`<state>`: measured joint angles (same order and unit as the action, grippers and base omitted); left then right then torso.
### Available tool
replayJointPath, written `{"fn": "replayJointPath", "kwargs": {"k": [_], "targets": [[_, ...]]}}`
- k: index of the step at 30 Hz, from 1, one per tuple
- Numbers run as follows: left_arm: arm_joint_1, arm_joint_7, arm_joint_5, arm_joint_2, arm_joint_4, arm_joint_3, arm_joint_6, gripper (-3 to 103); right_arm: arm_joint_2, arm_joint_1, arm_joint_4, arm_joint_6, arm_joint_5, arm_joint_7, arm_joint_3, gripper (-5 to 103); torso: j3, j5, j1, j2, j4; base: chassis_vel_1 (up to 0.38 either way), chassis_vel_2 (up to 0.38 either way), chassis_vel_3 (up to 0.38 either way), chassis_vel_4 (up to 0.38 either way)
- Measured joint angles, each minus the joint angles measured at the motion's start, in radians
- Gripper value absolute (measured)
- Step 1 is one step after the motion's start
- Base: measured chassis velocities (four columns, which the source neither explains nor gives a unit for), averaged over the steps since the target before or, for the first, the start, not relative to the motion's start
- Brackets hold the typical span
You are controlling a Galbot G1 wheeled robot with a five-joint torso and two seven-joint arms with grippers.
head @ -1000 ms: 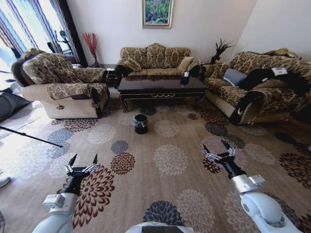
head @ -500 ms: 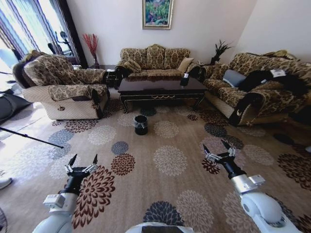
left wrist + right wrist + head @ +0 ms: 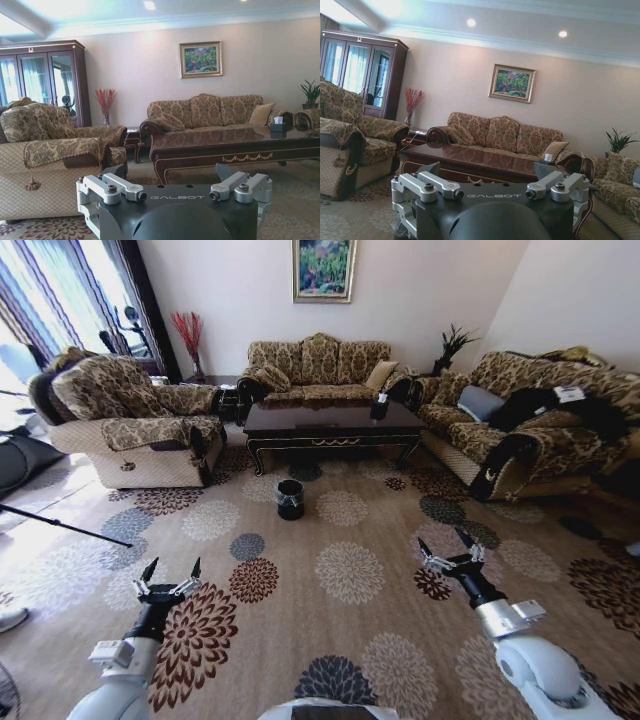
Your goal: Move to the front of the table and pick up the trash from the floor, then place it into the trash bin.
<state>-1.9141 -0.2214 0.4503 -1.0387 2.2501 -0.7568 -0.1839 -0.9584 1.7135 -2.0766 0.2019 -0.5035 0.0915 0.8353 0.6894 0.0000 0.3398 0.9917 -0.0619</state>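
**Both hands empty and spread; bin stands before the bench**

Head view: The left hand point(image 3: 169, 576) is seen low on the left over the patterned carpet point(image 3: 350, 570), its fingers spread apart and nothing held between them. The right hand point(image 3: 446, 545) is seen on the right over the carpet, likewise spread and empty. Both are well apart from the trash bin point(image 3: 290, 498), which stands upright on the carpet just in front of the bench point(image 3: 330, 420), toward its left end. The bench is set between an armchair point(image 3: 130, 420) on the left, a sofa point(image 3: 320, 365) behind it against the far wall, and a second sofa point(image 3: 520, 420) on the right. A small dark box point(image 3: 380, 405) is noted on the bench top near its right end. No litter piece can be told apart from the carpet pattern at this range.

Left wrist view: The left hand's fingers point(image 3: 112, 187) are seen parted at the lower edge, with nothing gripped. The bench point(image 3: 235, 145) lies beyond them, its gold ornament visible on the front rail. The armchair point(image 3: 55, 150) is seen to one side, and a framed picture point(image 3: 201, 59) hangs on the wall above the sofa point(image 3: 210, 112).

Right wrist view: The right hand's fingers point(image 3: 427, 187) are seen parted and empty. The bench point(image 3: 470, 160) and the sofa point(image 3: 495, 135) lie beyond them.
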Motion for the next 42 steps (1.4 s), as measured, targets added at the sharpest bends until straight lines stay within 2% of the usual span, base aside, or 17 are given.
{"fn": "replayJointPath", "kwargs": {"k": [35, 42], "targets": [[0.000, 0.000, 0.000, 0.000, 0.000, 0.000, 0.000, 100, 0.000, 0.000, 0.000, 0.000, 0.000, 0.000, 0.000, 100, 0.095, 0.0000, 0.076, 0.171, 0.0000, 0.000, 0.000, 0.000, 0.000], [0.000, 0.000, 0.000, 0.000, 0.000, 0.000, 0.000, 100, 0.000, 0.000, 0.000, 0.000, 0.000, 0.000, 0.000, 100, 0.096, 0.0000, 0.077, 0.173, 0.0000, 0.000, 0.000, 0.000, 0.000]]}}
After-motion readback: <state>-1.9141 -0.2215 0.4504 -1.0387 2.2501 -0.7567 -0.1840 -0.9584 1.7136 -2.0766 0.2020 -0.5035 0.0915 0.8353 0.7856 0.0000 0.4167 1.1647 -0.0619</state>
